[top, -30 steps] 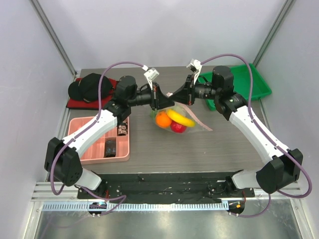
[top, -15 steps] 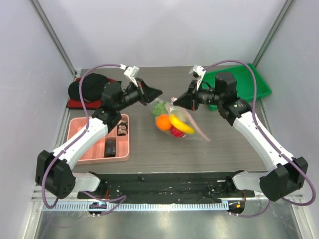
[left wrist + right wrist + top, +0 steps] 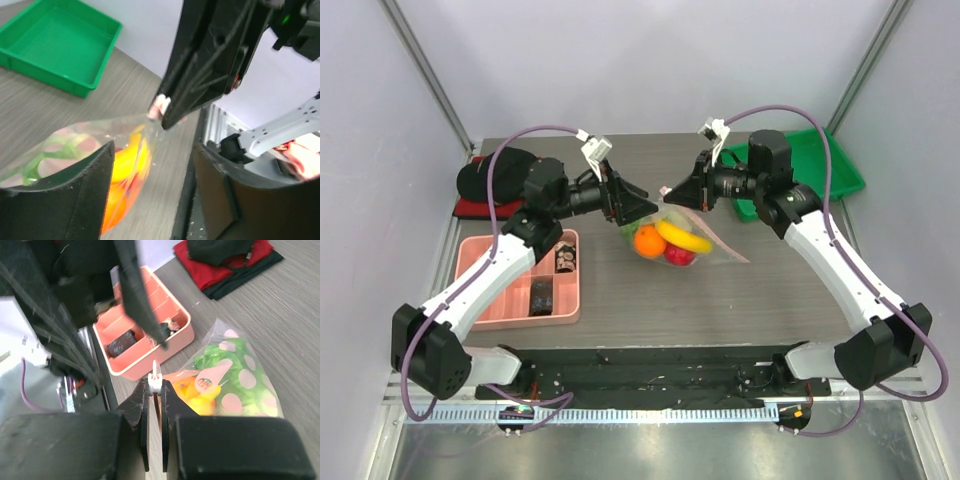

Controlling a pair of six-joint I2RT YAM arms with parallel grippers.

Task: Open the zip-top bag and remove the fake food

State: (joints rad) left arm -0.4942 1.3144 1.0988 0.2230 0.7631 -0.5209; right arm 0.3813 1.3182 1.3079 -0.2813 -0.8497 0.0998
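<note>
So the right end effector (image 3: 155, 392) is clenched on the little white slider (image 3: 156, 376) at the top edge of the zip-top bag (image 3: 710, 243). You can see the slider poking out right between the fingertips in the right wrist view. The left end effector (image 3: 645, 207) is released. Its fingers (image 3: 75, 200) are spread wide with nothing in them, and it sits just beside the bag's left end, pointed at the right one.

The bag is around the middle of the surface (image 3: 720, 300), between the two arms, with its top corner held up by that pinch. Can't tell if the bottom is actually resting down. The fake food is all in there: orange (image 3: 648, 241), banana (image 3: 684, 238), red fruit (image 3: 678, 256) and the green cabbage (image 3: 634, 225) at the left end.

Pink tray (image 3: 490, 300) is off to the left, green tray (image 3: 820, 160) far right, and a red and black cloth (image 3: 485, 185) sits in the far left corner.
</note>
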